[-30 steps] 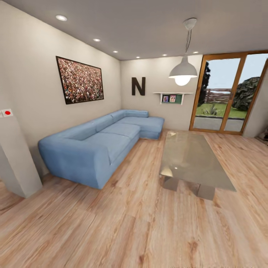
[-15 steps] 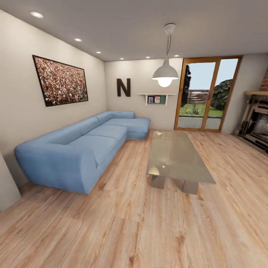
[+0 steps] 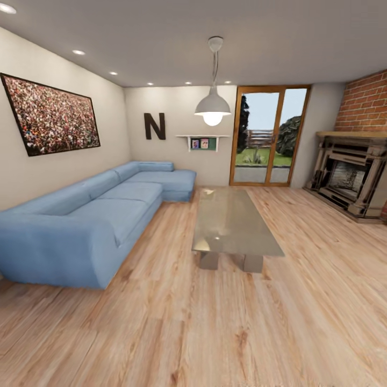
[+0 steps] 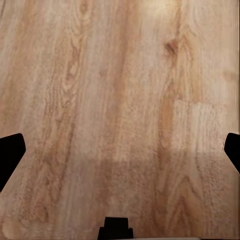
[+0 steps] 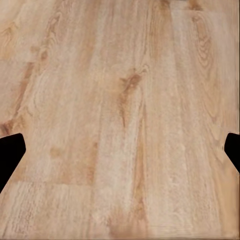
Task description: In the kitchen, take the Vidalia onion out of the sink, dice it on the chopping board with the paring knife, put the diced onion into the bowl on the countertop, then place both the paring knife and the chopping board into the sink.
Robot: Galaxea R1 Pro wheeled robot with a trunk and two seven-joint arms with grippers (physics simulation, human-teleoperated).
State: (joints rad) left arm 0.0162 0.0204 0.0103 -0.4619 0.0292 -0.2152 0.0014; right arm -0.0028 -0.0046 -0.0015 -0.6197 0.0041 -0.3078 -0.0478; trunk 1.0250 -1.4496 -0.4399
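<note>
I am looking into a living room with a wooden floor [image 3: 215, 333]; the onion, sink, chopping board, paring knife and bowl are out of view. My left gripper [image 4: 120, 155] hangs over bare floorboards, its dark fingertips [image 4: 10, 155] far apart at the picture's edges, open and empty. My right gripper [image 5: 120, 155] is also open over the floor, with nothing between its fingertips [image 5: 10, 155].
A long blue corner sofa [image 3: 91, 215] runs along the left wall. A low glass coffee table [image 3: 231, 220] stands mid-room. A brick fireplace [image 3: 352, 172] is at the right, glass patio doors [image 3: 266, 137] at the back and a pendant lamp [image 3: 213, 105] overhead.
The head view has swung to the right: sofa, table and doors slid left in the picture, the white pillar left the frame and the fireplace came into sight.
</note>
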